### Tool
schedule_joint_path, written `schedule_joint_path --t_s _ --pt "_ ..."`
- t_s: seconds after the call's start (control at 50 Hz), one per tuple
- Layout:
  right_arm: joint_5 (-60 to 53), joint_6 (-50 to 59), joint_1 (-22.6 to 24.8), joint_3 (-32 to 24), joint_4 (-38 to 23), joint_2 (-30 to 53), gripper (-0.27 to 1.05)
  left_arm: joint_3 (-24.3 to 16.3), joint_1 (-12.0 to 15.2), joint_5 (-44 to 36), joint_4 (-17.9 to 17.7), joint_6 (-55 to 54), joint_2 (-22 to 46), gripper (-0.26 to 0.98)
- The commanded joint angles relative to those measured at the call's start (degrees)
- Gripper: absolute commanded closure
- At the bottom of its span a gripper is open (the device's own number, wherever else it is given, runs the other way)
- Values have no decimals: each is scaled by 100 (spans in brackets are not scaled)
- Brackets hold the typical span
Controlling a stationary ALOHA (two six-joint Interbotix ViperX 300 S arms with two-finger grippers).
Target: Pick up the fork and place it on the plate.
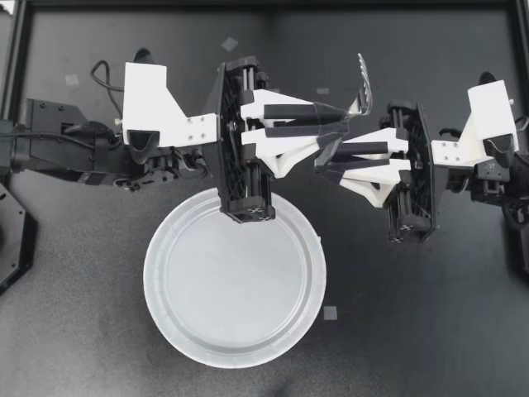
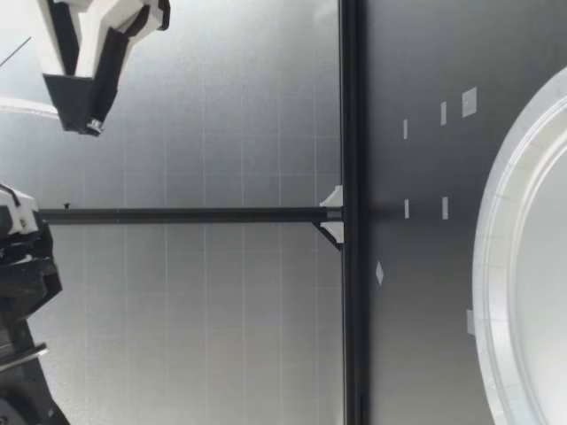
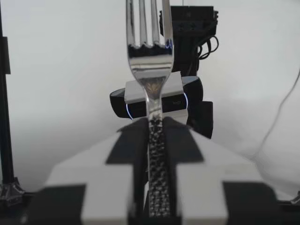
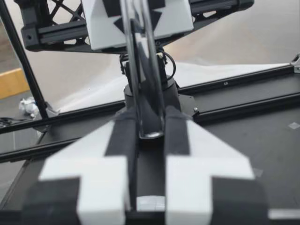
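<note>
Lower centre: plate bare. Mid-frame: left gripper clamped on fork, tines upper right, clear of bench; right gripper just beside, gripping the handle end. Best swung over plate centre, lowered flat, then released gently.

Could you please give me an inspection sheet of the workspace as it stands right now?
Surface: dark table, nothing spilled.
Job's things: fork held in the air, not over the plate; plate empty.
Clutter: small tape bits on the table.
Grippers: left gripper shut on the fork below its neck; right gripper shut on its handle end.
Cables: black cable looped behind the left gripper.
Surroundings: black frame round the table.
</note>
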Motion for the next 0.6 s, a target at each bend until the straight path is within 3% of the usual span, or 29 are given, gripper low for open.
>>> schedule_joint_path --t_s 0.0,0.16,0.4,0.58 --pt "-53 18 -9 -114 18 -70 95 -88 -9 264 18 9 -105 68" --pt "-53 18 -9 -114 9 -62 95 -70 -9 536 26 35 -149 48" --pt "-62 18 -9 -88 9 -62 95 -70 -9 659 26 9 -158 -13" --pt "-26 35 -9 -35 26 -97 95 -70 -9 677 26 26 -193 -17"
